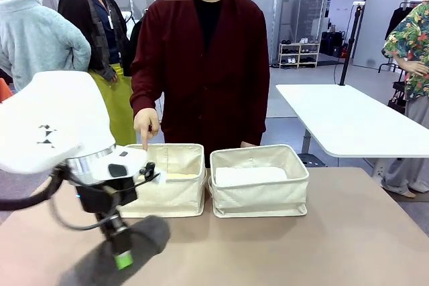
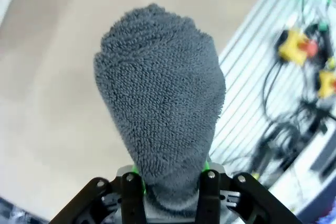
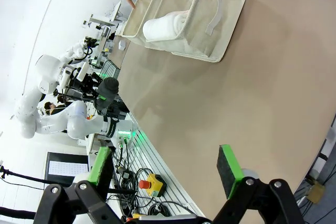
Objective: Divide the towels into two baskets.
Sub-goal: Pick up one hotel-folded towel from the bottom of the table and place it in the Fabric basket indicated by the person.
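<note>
One dark grey towel (image 1: 134,242) sits clamped in the left gripper (image 1: 121,259); right gripper (image 3: 168,169) gapes; next, carry toward the basket (image 1: 175,189) at one o'clock.

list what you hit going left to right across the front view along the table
dark grey towel held in the left hand → left basket, with the person's finger pointing down at its far left rim → right basket with the white towel inside
</note>
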`<state>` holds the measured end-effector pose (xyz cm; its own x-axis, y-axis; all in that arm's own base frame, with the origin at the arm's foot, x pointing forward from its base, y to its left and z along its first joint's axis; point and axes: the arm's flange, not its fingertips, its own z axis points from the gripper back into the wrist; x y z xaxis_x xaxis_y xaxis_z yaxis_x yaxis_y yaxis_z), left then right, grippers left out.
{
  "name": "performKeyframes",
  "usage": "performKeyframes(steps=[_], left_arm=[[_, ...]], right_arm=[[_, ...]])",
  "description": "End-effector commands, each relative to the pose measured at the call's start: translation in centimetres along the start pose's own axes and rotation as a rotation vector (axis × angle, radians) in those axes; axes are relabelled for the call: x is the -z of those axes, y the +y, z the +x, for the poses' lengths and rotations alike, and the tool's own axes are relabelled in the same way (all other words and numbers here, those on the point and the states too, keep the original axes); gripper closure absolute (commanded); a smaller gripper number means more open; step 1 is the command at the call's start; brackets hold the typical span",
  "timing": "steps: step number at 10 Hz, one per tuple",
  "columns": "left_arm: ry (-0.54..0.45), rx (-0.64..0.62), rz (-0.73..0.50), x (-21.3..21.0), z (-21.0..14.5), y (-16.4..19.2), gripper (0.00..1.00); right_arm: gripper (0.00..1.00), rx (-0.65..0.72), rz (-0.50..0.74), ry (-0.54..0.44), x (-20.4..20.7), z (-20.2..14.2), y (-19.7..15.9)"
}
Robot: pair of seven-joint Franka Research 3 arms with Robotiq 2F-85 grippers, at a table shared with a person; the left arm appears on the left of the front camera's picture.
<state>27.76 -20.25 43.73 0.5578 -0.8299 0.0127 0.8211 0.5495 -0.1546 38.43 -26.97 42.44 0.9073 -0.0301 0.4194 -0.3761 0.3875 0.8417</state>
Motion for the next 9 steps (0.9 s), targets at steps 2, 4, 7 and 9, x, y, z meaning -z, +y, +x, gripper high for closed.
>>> performKeyframes(steps=[2,4,7,9], left_arm=[[0.045,0.32,0.103,-2.1,-2.8,0.8,0.79],[-0.006,0.368,0.002,-2.6,-4.1,1.1,0.79],[0.071,0.31,0.085,-2.0,-2.4,0.8,0.79],[-0.026,0.395,0.176,-4.0,-2.3,1.0,0.6]], right_arm=[[0.0,0.003,-0.015,0.009,0.0,-0.2,0.3],[0.0,0.003,-0.015,0.009,0.0,-0.2,0.3],[0.0,0.003,-0.015,0.009,0.0,-0.2,0.3],[0.0,0.003,-0.015,0.009,0.0,-0.2,0.3]])
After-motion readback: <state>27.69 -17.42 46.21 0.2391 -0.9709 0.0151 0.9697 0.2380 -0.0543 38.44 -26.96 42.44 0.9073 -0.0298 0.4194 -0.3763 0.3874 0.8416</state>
